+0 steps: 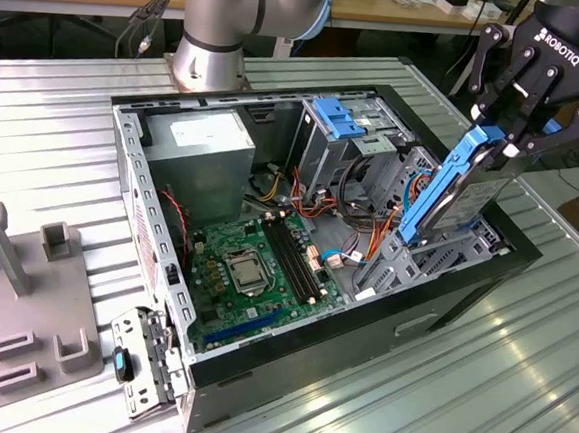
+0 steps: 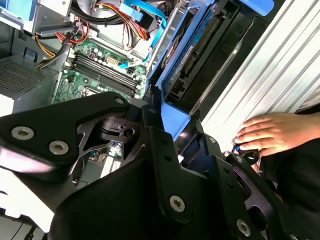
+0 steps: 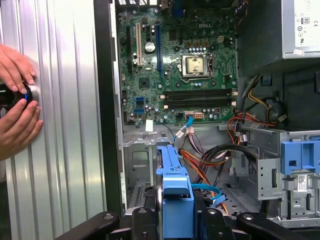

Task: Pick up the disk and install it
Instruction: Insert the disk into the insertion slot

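Disk (image 1: 454, 194): tilted, blue carrier uppermost. Its lower end sits down among the grey bay rails at the end of the open computer case (image 1: 288, 362) on the exterior view's right, and its upper end stands clear above the case rim. We cannot tell whether the lower end touches the rails.

Gripper (image 1: 506, 143): jaws closed on the disk's upper end, one on each flat side.

Inside the case we see the motherboard (image 1: 256, 264) lying flat in the middle, with the power supply (image 1: 200, 144) beyond it.

The case rests on the ribbed metal table (image 1: 516, 395). In the first wrist view, a person's hand (image 3: 20, 127) rests on the table beside the case, at a small round object.
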You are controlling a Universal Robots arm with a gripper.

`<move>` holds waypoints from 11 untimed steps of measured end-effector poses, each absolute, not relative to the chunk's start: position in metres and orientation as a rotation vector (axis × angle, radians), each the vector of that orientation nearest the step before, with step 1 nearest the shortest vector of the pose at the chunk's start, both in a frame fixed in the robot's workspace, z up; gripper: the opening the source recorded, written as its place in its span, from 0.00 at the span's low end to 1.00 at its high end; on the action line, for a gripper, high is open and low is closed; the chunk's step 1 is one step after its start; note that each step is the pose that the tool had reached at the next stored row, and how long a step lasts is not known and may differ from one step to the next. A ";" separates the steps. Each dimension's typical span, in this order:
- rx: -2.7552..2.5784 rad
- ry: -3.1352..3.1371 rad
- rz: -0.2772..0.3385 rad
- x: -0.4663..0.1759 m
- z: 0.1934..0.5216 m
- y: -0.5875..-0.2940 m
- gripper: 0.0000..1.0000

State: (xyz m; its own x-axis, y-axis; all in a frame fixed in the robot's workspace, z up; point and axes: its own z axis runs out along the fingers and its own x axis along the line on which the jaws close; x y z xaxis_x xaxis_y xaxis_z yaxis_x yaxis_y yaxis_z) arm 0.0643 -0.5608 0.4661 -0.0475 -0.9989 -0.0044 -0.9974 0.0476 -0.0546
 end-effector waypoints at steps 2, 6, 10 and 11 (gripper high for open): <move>-2.140 2.244 -0.057 0.064 0.466 -0.562 0.37; -2.140 2.244 -0.057 0.064 0.466 -0.563 0.37; -2.140 2.244 -0.057 0.064 0.464 -0.563 0.37; -2.140 2.244 -0.057 0.064 0.464 -0.563 0.37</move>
